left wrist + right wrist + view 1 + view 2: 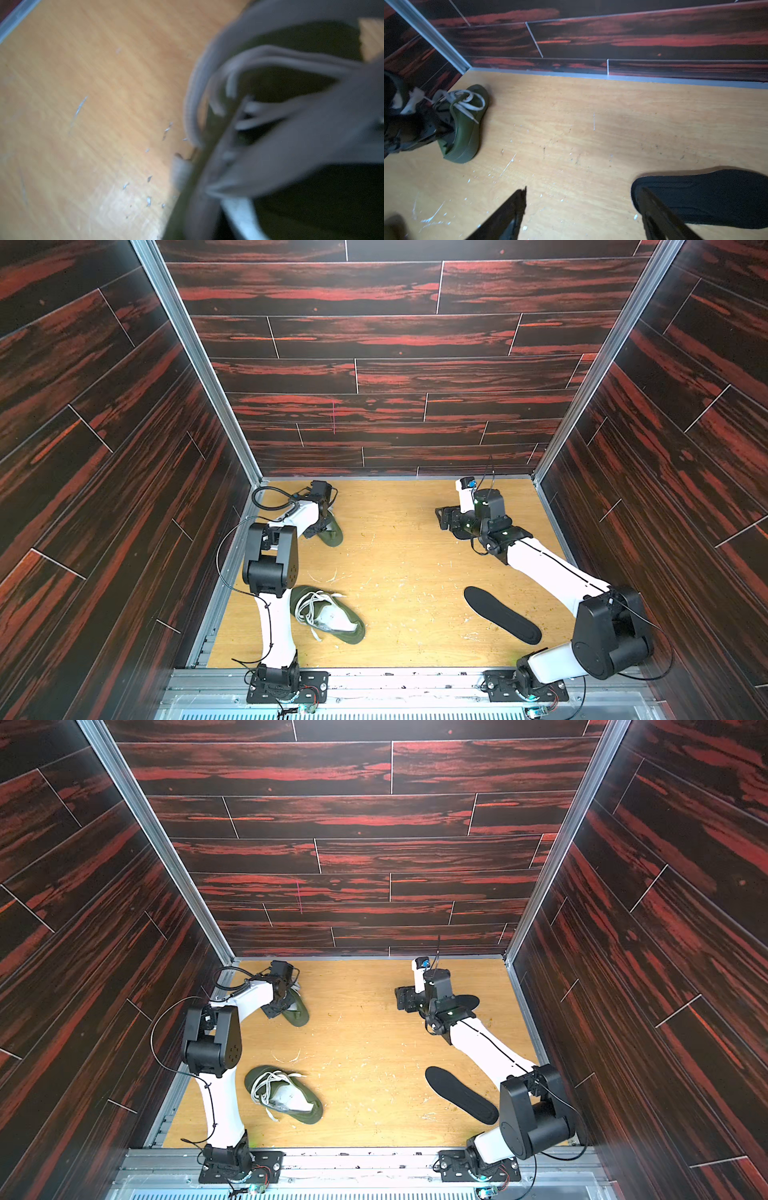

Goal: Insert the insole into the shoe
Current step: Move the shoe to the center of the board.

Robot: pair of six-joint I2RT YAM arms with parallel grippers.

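Observation:
An olive-green shoe [336, 534] [467, 133] with white laces lies at the far left of the floor. My left gripper [316, 526] [428, 129] is shut on the rim of its opening. The left wrist view is blurred and half filled by this shoe [291, 87] and its laces. A black insole [468, 1001] [716, 195] lies at the far right, mostly under my right arm. My right gripper [446, 520] [583, 189] hovers open just past the insole's end, and one of its fingers [654, 212] overlaps that end in the right wrist view.
A second olive shoe [332, 616] with loose white laces lies front left beside the left arm. A second black insole [500, 614] lies front right. Dark wood-patterned walls [374, 427] close in the scuffed plywood floor [407, 556] on three sides.

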